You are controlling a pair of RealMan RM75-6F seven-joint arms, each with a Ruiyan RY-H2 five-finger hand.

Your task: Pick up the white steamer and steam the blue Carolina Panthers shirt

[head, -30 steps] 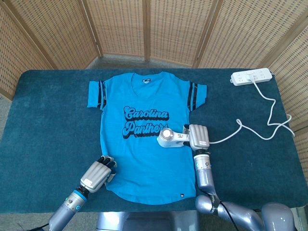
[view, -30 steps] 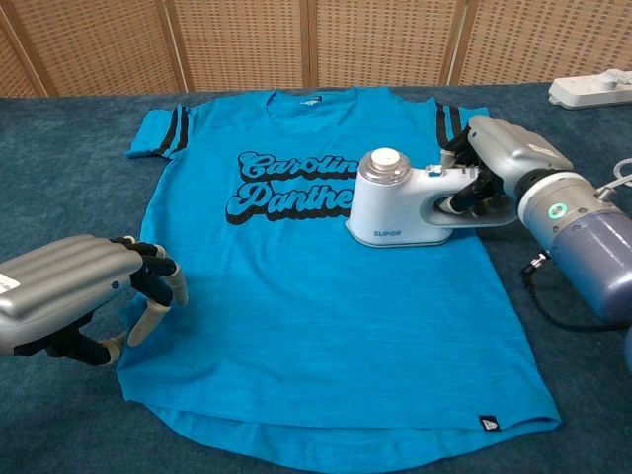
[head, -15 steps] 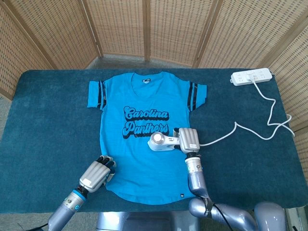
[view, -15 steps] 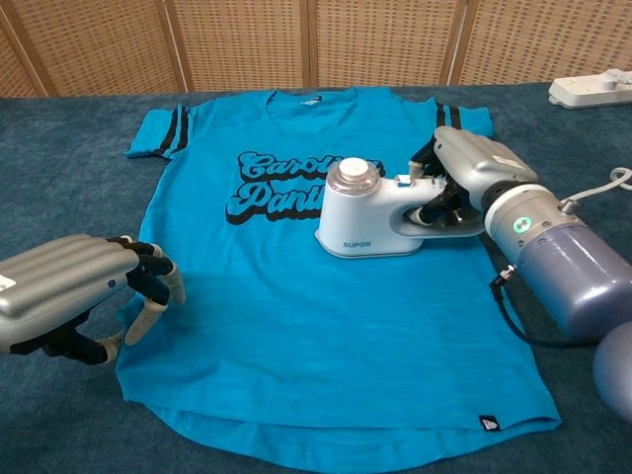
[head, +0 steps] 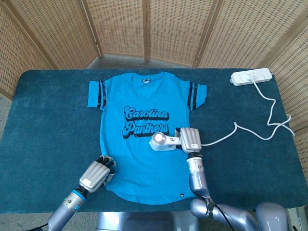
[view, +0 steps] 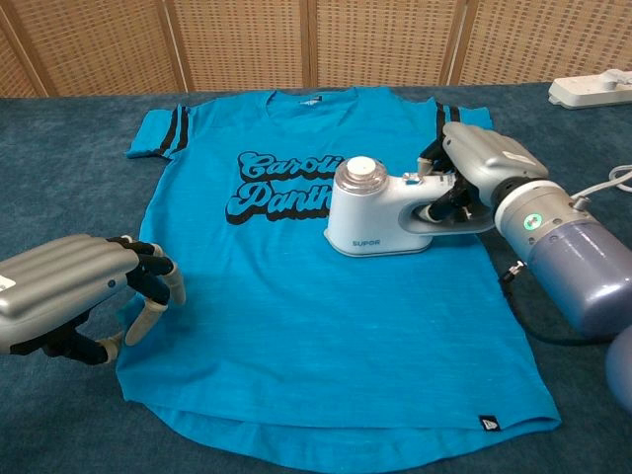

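The blue Carolina Panthers shirt (head: 139, 159) (view: 296, 326) lies flat on the table, collar away from me. The white steamer (head: 161, 141) (view: 373, 211) stands on the shirt just below the right end of the "Panthers" lettering. My right hand (head: 189, 139) (view: 479, 168) grips the steamer's handle from the right side. My left hand (head: 97, 174) (view: 74, 291) hovers at the shirt's lower left hem with its fingers curled in, holding nothing; its fingertips (view: 158, 281) reach the hem's edge.
A white power strip (head: 251, 77) (view: 591, 89) lies at the table's far right corner, and its white cable (head: 269, 122) loops back toward the steamer. The dark blue table cover (head: 48, 120) borders the shirt. Wicker screens (head: 154, 29) stand behind the table.
My right hand slid the steamer left across the shirt from near the right edge to the lettering, then eased it slightly back to the right. The left hand stayed put.
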